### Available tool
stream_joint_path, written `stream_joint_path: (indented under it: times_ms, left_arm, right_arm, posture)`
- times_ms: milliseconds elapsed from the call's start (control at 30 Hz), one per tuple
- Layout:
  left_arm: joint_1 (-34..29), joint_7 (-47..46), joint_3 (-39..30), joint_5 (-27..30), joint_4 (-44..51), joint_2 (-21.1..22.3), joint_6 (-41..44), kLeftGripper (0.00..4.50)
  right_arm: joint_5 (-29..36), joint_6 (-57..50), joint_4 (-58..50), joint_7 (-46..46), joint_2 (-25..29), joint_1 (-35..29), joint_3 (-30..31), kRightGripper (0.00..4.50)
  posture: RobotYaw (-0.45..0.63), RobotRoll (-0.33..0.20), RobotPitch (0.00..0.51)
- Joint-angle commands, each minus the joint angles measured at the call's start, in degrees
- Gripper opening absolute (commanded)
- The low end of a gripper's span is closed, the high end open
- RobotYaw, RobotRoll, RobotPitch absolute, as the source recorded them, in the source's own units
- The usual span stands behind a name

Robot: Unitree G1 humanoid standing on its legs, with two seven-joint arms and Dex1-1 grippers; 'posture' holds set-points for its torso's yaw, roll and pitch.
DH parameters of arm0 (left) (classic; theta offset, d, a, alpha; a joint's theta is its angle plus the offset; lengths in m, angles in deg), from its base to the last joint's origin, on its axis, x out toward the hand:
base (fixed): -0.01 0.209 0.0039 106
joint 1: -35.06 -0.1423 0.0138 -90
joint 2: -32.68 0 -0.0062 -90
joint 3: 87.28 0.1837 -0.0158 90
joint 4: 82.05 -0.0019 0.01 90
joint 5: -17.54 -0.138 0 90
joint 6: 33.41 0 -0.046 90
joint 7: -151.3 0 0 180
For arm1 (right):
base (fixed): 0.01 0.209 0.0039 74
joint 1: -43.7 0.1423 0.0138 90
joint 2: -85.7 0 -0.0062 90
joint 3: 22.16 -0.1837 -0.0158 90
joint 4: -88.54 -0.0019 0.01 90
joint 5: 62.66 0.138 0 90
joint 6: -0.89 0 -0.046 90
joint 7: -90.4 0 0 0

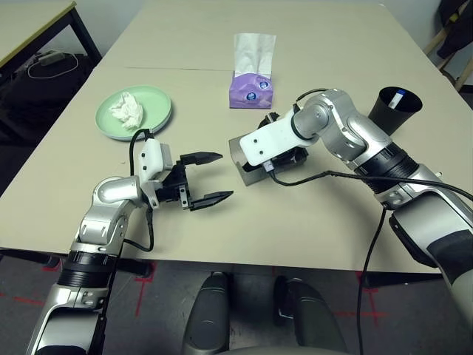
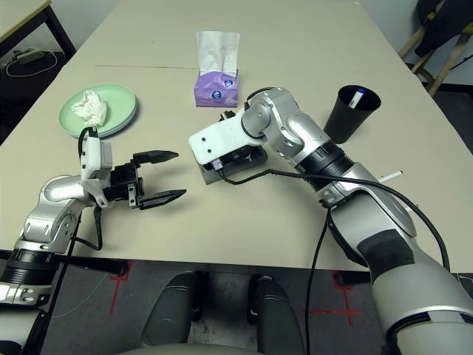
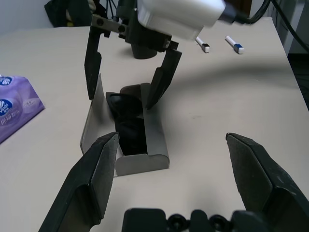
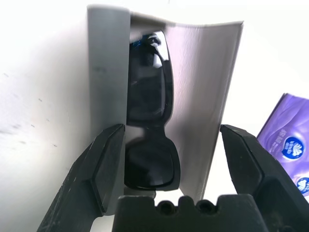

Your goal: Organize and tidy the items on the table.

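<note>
Nearest the robot on the table, the left gripper hangs level with its fingers spread wide and nothing between them, pointing right toward the grey glasses case. Just beyond it the right gripper sits over the case, jaws wide, gripping nothing. The black sunglasses lie in the open case, its lid standing up on the far side.

What worries me: the sunglasses look a bit skewed in the tray, so if the lid gets pushed shut it could pinch the frame or just not close. The case is light too, so a one-sided nudge on the lid would probably slide or tip it unless the other hand braces it.

Further right, the black cup holds a marker pen, more pens lying on the table past it. On the far left, the crumpled tissue lies on the green plate, and the purple tissue pack is far centre, well clear of everything.
</note>
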Motion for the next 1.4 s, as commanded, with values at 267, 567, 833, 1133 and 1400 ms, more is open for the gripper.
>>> stream_joint_path:
  times_ms: [267, 567, 833, 1133, 1400]
  left_arm:
    - [2.2, 1.9, 0.7, -1.0, -3.7, -0.1, -1.6, 4.5]
    - [3.7, 2.9, 0.6, -1.2, -5.5, 0.2, -1.7, 4.5]
    - [5.5, 3.5, 1.3, -1.9, -7.1, -0.3, -2.0, 4.5]
    - [6.0, 3.6, 1.3, -2.1, -7.5, -0.4, -1.3, 4.5]
    - [5.2, 2.3, 1.0, -2.4, -7.4, -0.5, -0.8, 4.5]
  right_arm:
    - [7.0, -23.9, -13.6, 4.6, 3.4, -5.3, -7.5, 4.47]
    - [21.2, -30.8, -17.0, -5.3, 2.7, -17.9, -22.7, 4.47]
    - [33.2, -24.3, -17.5, -15.7, 0.8, -29.8, -35.0, 4.47]
    - [42.8, -9.6, -11.8, -22.1, -4.1, -37.9, -41.0, 4.47]
    - [45.4, 1.9, -4.6, -22.0, -2.5, -39.9, -41.0, 4.47]
  posture:
    - [0.13, 0.0, 0.15]
    - [0.1, 0.0, 0.152]
    - [0.08, 0.0, 0.153]
    - [0.08, 0.0, 0.166]
    - [0.1, 0.0, 0.175]
